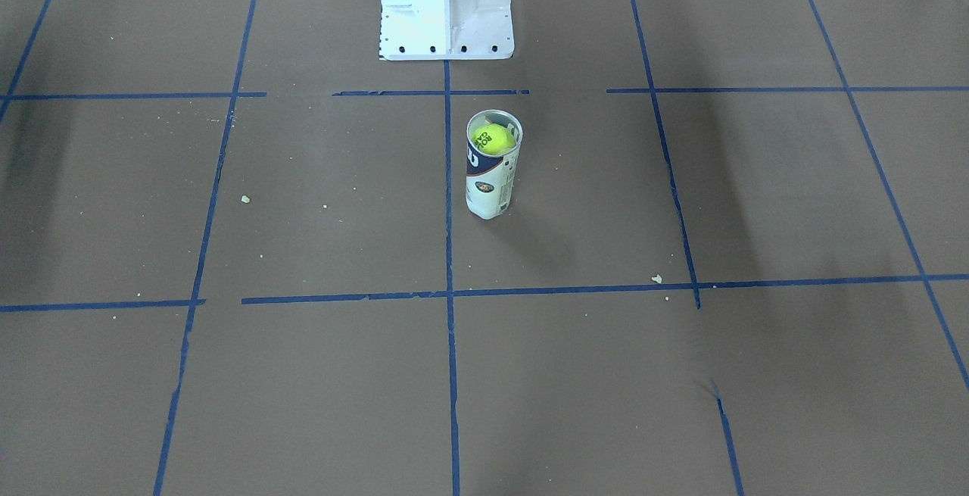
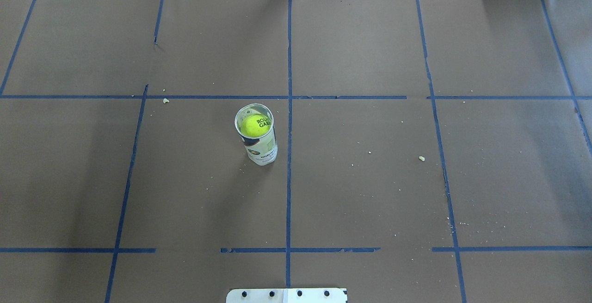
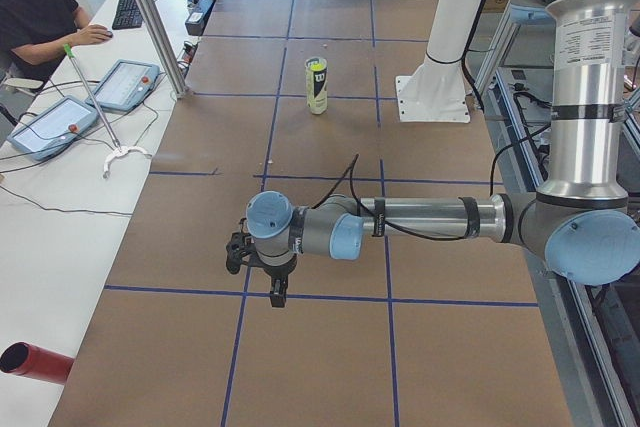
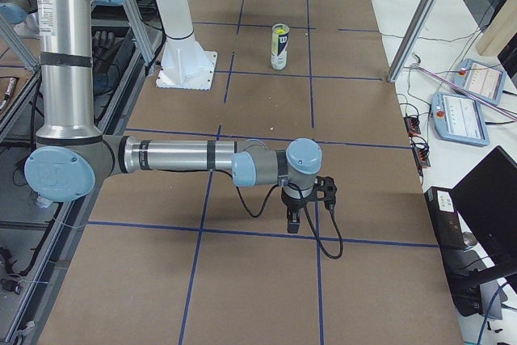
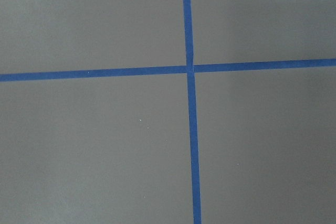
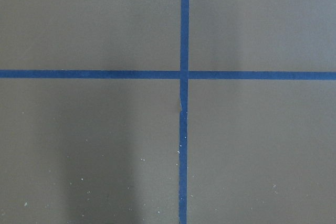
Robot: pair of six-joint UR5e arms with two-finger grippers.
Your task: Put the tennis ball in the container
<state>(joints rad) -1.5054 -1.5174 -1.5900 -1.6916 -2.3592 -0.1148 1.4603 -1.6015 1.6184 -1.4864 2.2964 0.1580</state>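
The tennis ball (image 2: 255, 125) sits inside the upright container (image 2: 263, 149). The left end effector (image 3: 277, 297) and right end effector (image 4: 292, 224) hover well away. Honestly can't tell whether either is open.

Container (image 3: 317, 87) stands upright on the counter (image 3: 330, 367). The yellow-green tennis ball (image 3: 317, 65) shows at its top end. White pedestal (image 3: 433, 97) is at 3 o'clock of the container, near, not touching. Left arm (image 3: 420, 219) lies level above the counter. Left pincer (image 3: 277, 299) points down over a blue tape line (image 3: 450, 301), at 6 o'clock of the container, well apart. Jaw state not readable. Seated operator (image 3: 35, 7) at 10 o'clock, beside the counter.
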